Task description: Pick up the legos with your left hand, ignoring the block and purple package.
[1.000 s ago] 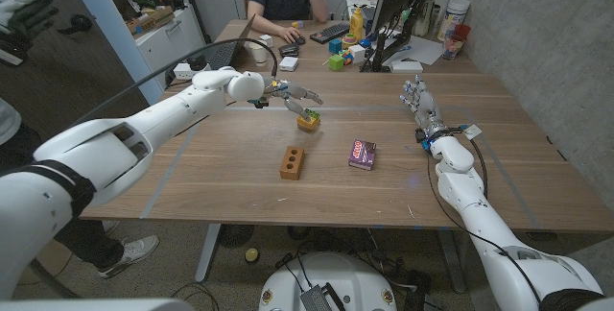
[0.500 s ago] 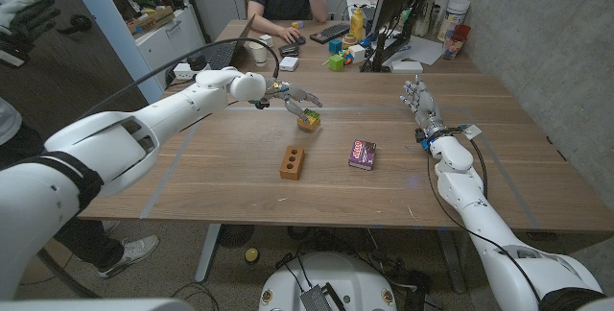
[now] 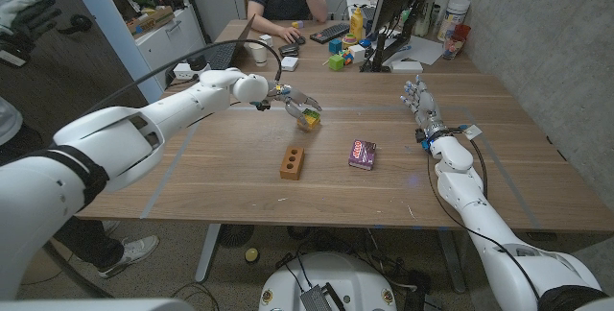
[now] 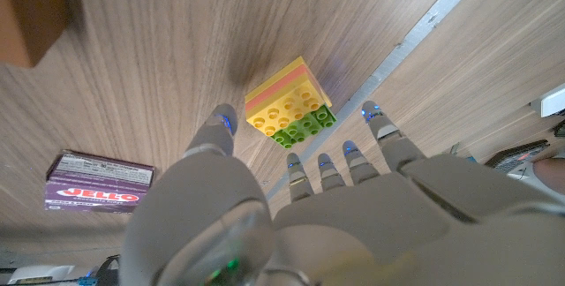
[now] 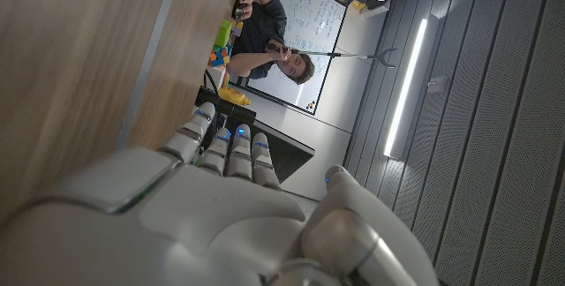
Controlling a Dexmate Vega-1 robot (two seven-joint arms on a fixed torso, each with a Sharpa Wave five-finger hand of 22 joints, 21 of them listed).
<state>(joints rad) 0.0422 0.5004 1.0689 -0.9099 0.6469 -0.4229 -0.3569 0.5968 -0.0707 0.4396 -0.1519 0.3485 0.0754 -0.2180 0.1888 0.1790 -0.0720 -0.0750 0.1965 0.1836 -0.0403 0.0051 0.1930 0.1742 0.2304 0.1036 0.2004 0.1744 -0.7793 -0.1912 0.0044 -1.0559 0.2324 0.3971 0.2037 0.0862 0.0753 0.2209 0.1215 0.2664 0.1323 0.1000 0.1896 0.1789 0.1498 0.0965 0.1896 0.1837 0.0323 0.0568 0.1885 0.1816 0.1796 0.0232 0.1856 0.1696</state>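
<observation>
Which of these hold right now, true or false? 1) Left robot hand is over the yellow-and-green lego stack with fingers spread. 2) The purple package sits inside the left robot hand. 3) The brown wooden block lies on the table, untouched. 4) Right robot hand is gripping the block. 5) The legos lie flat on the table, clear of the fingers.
1) True: the left robot hand is at the yellow-and-green lego stack, fingers spread around it.
2) False: the purple package lies on the wooden table, apart from both hands.
3) True: the brown wooden block lies alone.
4) False: the right robot hand stands apart at the table's right side, holding nothing.
5) Cannot tell: contact is not clear in either view.
</observation>
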